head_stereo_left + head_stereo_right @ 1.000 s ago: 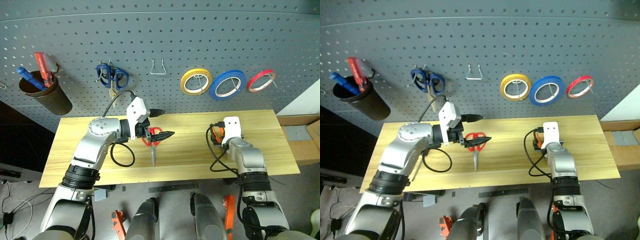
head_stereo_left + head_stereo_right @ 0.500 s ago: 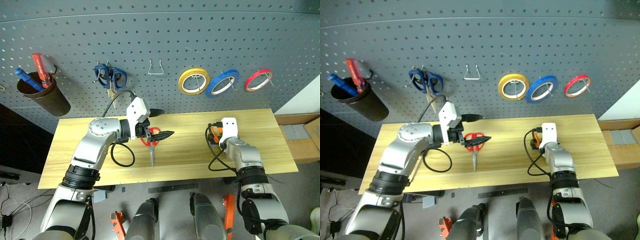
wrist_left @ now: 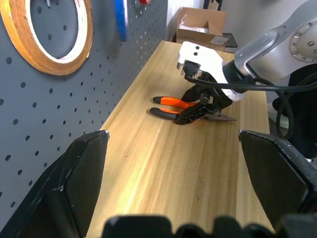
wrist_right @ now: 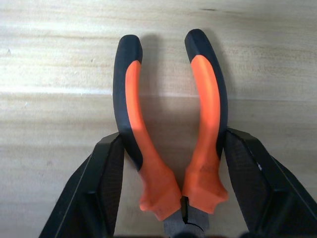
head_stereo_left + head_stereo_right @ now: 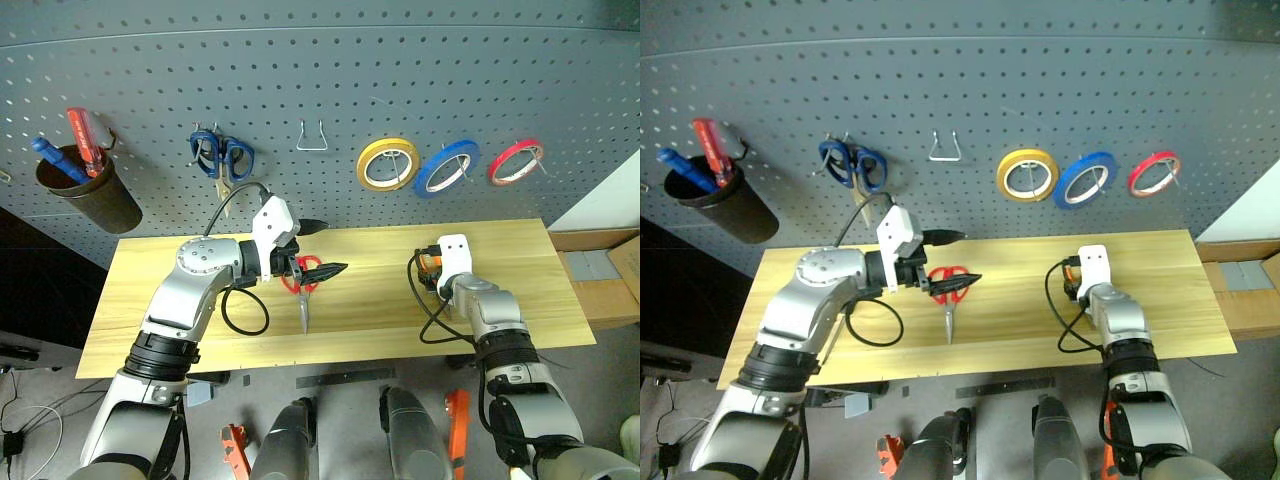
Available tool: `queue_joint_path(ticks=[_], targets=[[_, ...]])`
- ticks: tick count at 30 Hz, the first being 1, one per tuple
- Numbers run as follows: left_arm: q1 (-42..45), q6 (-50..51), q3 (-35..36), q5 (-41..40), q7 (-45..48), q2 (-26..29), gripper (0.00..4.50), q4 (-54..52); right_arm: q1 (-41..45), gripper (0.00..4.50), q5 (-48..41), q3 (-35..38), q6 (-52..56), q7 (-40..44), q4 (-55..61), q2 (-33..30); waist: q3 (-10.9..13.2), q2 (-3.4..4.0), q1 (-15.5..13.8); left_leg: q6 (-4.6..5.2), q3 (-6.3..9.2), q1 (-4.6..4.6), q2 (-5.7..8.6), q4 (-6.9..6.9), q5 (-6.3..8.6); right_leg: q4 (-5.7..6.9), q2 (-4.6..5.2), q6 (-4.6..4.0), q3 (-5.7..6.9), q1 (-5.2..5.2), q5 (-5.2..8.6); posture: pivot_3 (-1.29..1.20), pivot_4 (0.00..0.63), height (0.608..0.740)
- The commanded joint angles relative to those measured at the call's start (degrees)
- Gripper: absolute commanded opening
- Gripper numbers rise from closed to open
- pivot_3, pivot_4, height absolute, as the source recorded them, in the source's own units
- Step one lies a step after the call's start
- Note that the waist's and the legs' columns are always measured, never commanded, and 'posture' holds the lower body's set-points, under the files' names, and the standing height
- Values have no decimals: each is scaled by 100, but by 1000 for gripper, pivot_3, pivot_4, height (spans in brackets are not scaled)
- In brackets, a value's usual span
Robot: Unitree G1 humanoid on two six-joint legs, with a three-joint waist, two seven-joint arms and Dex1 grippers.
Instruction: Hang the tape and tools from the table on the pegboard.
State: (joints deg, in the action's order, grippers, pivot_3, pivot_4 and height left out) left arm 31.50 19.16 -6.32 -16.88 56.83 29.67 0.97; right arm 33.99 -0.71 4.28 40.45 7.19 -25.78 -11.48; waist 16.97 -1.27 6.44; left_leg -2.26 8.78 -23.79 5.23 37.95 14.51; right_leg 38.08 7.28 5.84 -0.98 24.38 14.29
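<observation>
The orange-and-black pliers (image 4: 133, 99) lie flat on the wooden table (image 5: 150, 300), right of its middle. My right gripper (image 4: 173, 136) is down on them, one finger against each handle near the pivot. It also shows from the side as the right gripper (image 3: 200, 106). My left gripper (image 5: 333, 246) hovers open over the red-handled scissors (image 5: 303, 282), which lie mid-table with the blades toward the near edge. The blue tape (image 5: 428, 183) hangs tilted on a hook of the pegboard (image 5: 500, 80).
On the board hang a yellow roll (image 5: 390, 163), a red roll (image 5: 520, 160), blue-handled scissors (image 5: 223, 155), an empty wire hook (image 5: 315, 135) and a brown cup (image 5: 95, 200) with red and blue screwdrivers. A cardboard box (image 5: 600, 270) sits beyond the table's right end.
The blue tape has swung on its hook from facing me to tilted. Both arms have kept their places.
</observation>
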Motion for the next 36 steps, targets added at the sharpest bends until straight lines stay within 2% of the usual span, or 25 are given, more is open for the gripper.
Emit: queue_joint_path(ticks=[1,2,6,12,16,19,23,27,30,34,36], targets=[[-97,-47,303,-226,-144,-64,4500,-307,-223,2531,167,-126,-36,-163,512,-59,-1,0,0,0,0,0,0,0,0,0,0,0,0,0,0,-145,257,740],[-136,-27,356,-258,-189,-67,4500,-337,-273,2531,163,-126,-11,-194,736,-49,-1,1,0,-1,1,0,0,0,0,0,0,0,0,1,0,-144,256,740],[-491,-143,817,-471,-440,-73,4500,-592,-986,2531,68,-296,410,-159,2951,128,-1,2,0,-1,9,-4,-2,-3,0,1,0,0,-5,11,0,-133,255,740],[-1024,294,1250,-891,-551,119,4500,-1072,-2109,2531,62,-1038,969,-296,5749,627,-5,5,0,-3,20,-11,-7,-8,2,6,0,0,-16,31,0,-129,258,740],[-1357,516,1553,-1403,-291,305,4500,-1307,-2092,2530,-15,-1823,583,-315,6521,1190,-5,5,4,-3,18,-9,-20,-6,2,15,-1,-6,-21,42,-4,-126,259,740],[-1490,610,1698,-1604,-271,408,4500,-1404,-1795,2530,-15,-2086,384,-180,6491,1269,-13,0,-32,-1,8,-8,-56,-2,3,30,-16,-12,-18,48,-7,-113,254,740],[-1626,662,2053,-1795,-377,573,4500,-1461,-863,2530,-128,-1915,-24,-8,6004,1339,-16,-6,-87,-9,2,-6,-72,-1,-2,52,-27,-28,-9,62,-17,-87,245,740],[-1643,739,2416,-2025,-532,686,4500,-1511,389,2530,-239,-1487,-604,83,5006,1408,-20,-10,-135,-29,-2,-5,-85,-4,-15,70,-38,-45,-5,77,-27,-55,231,740],[-1616,788,2546,-2139,-612,744,4500,-1510,970,2530,-286,-1362,-1067,84,4344,1522,-23,-11,-152,-44,-13,-5,-88,-7,-23,78,-45,-51,1,84,-30,-41,227,740],[-1547,801,2758,-2279,-917,688,4500,-1579,2091,2530,-283,-1251,-1896,-18,2915,1923,-25,-15,-136,-64,-32,-4,-89,-9,-35,80,-52,-62,0,96,-36,-13,221,740],[-1514,838,2799,-2392,-1030,656,4500,-1603,2333,2530,-273,-1221,-2159,-26,2525,2020,-26,-17,-145,-66,-41,-5,-92,-11,-36,82,-52,-65,2,103,-38,-4,218,740]])
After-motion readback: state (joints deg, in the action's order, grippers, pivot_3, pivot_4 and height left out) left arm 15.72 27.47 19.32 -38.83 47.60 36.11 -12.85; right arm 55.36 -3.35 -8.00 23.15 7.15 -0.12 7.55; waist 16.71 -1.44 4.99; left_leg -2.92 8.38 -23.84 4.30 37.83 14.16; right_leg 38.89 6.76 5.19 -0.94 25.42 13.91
